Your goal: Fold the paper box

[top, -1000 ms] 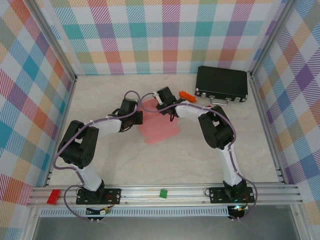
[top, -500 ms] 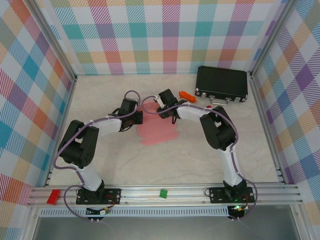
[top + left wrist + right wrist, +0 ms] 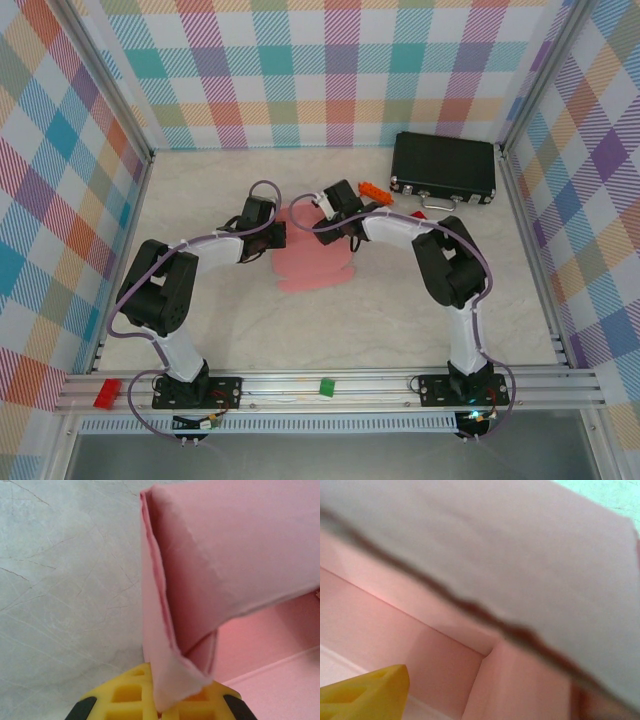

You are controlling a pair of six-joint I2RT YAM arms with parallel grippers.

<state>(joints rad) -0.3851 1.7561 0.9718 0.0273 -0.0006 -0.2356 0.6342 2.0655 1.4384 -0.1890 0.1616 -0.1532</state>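
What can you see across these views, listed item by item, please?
paper box: one, pink, mid-table, partly folded
black case: one, black, far right of the table
orange piece: one, orange, left of the case
red piece: one, red, small, just in front of the case
red block: one, red, near rail, left end
green block: one, green, near rail, middle
table: one, pale marbled
walls: three, pastel plaid
left gripper: one, yellow fingers, pinching a fold of the box
right gripper: one, at the box's far edge
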